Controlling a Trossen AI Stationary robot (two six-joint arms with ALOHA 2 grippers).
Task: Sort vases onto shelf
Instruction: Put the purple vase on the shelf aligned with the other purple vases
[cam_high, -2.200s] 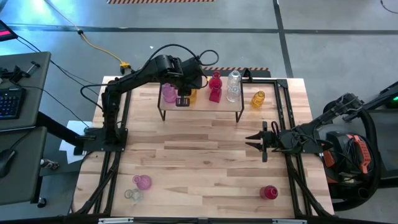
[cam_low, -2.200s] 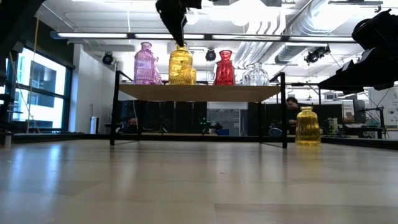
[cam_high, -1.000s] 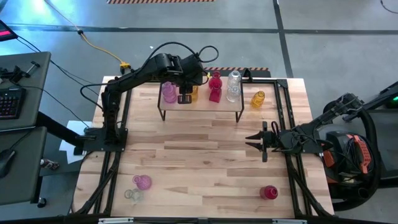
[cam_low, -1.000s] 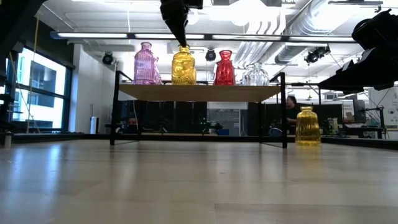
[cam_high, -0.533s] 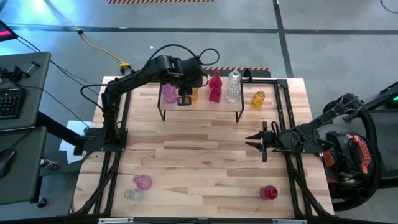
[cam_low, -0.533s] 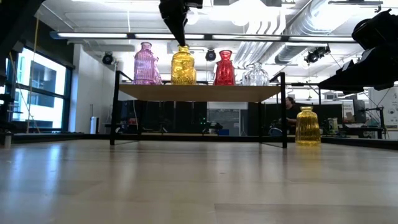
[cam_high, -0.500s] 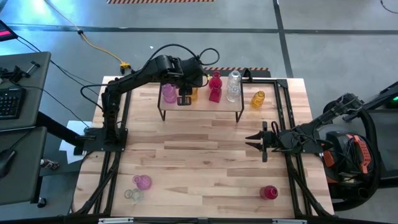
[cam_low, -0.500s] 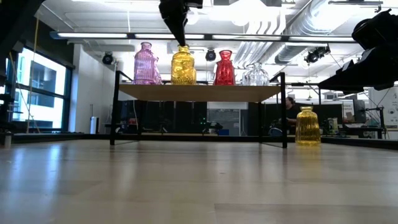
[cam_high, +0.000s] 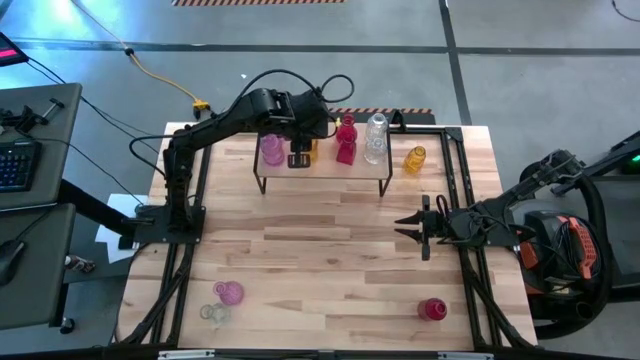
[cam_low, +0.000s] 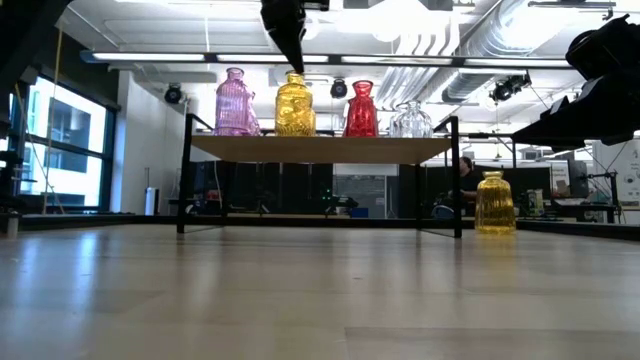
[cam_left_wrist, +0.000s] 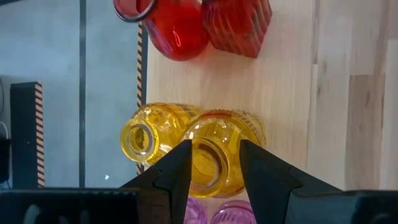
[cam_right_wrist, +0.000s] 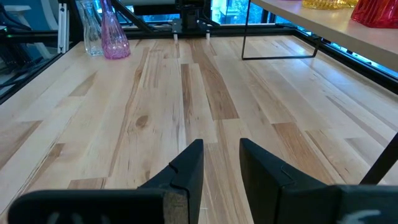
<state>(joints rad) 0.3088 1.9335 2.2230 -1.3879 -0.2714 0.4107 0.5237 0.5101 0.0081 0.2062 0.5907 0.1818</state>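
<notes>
The shelf (cam_high: 330, 172) stands at the table's far side and carries pink (cam_high: 271, 150), yellow (cam_low: 294, 105), red (cam_high: 346, 142) and clear (cam_high: 375, 138) vases, all upright on their bases. My left gripper (cam_low: 296, 68) points down over the yellow vase (cam_left_wrist: 217, 155), open, with one finger on either side of its mouth. A second yellow vase (cam_left_wrist: 144, 137) stands right behind it. My right gripper (cam_high: 408, 228) waits open and level at the table's right side, with nothing between its fingers. My left gripper comes from above with one finger (cam_left_wrist: 177, 168) on each side of the yellow vase's mouth (cam_left_wrist: 208, 163). I cannot tell whether the fingers touch the rim. The vase stands upright on the shelf.
A yellow vase (cam_high: 415, 160) stands on the table right of the shelf. A pink vase (cam_high: 229, 292) and a clear one (cam_high: 212, 313) stand near the front left corner, and a red one (cam_high: 432, 309) near the front right. Bare wood lies in the middle.
</notes>
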